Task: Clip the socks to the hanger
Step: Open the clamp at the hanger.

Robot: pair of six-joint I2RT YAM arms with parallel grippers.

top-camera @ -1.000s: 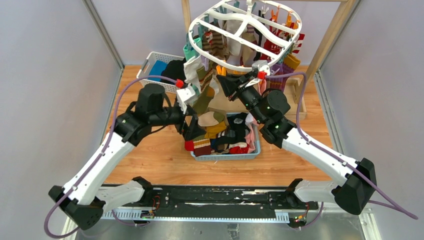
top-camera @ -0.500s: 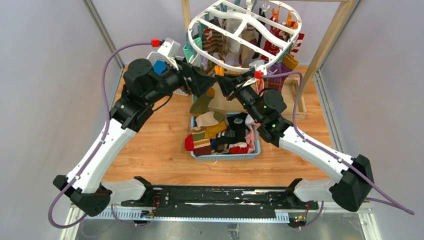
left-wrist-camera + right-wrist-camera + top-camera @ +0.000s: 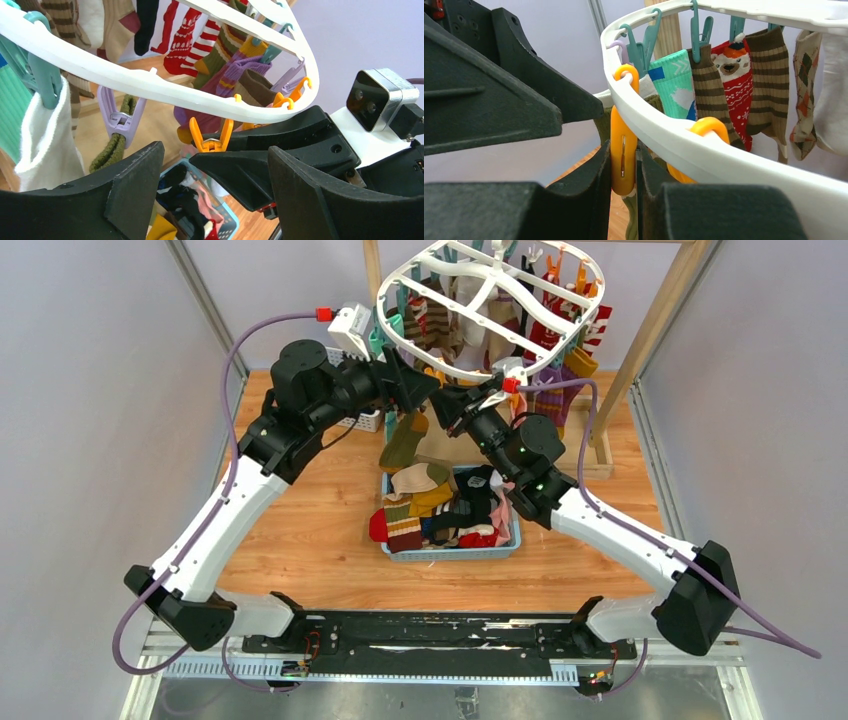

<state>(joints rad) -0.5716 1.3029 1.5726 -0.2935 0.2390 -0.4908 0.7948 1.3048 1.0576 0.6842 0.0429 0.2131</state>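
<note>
Change since a second ago: left gripper [image 3: 216,155] swung up from the blue basket [image 3: 450,553] to the front rim of the hanger [image 3: 150,82], fingers spread, empty. Right gripper [image 3: 623,155] stays squeezed on an orange peg [image 3: 622,120] there. Olive sock [image 3: 403,443] dangles by a lavender peg [image 3: 120,120]; can't tell if clipped. Spare socks [image 3: 440,500] lie in the basket. Likely nothing to feed in yet.
</note>
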